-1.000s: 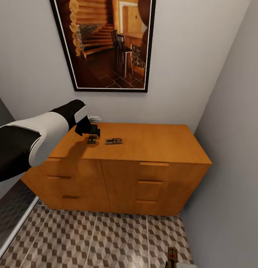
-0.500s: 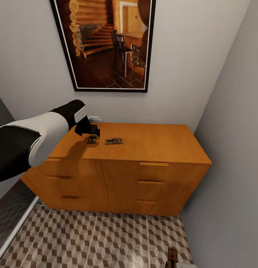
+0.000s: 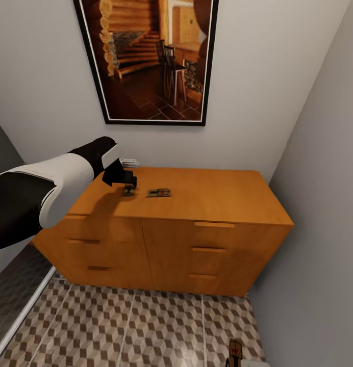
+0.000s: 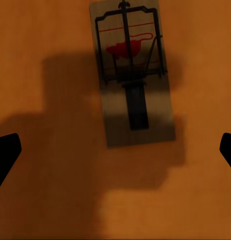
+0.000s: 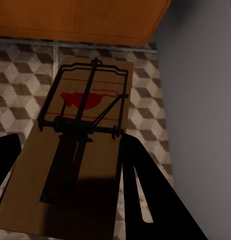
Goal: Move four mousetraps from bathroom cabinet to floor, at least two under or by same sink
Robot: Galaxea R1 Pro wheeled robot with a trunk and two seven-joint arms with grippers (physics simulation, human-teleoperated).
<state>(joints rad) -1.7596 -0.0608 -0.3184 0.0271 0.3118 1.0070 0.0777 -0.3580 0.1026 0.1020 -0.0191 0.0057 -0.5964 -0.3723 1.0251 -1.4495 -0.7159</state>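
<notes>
Two mousetraps on cabinet [image 3: 197,196] top: near mousetrap [image 4: 133,75] sits below the left tool [image 4: 115,150], spread wide, off-centre w/ trap, so closing may clip one edge. Right tool [image 5: 65,150] grips another mousetrap [image 5: 75,145] over bathroom floor [image 3: 146,326]; could slip.

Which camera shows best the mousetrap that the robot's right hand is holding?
The right wrist view: the mousetrap looks big between the dark fingers, with its wire frame and red spot clear, above the tiled floor. The head view catches just a small piece of it at the bottom edge.
</notes>
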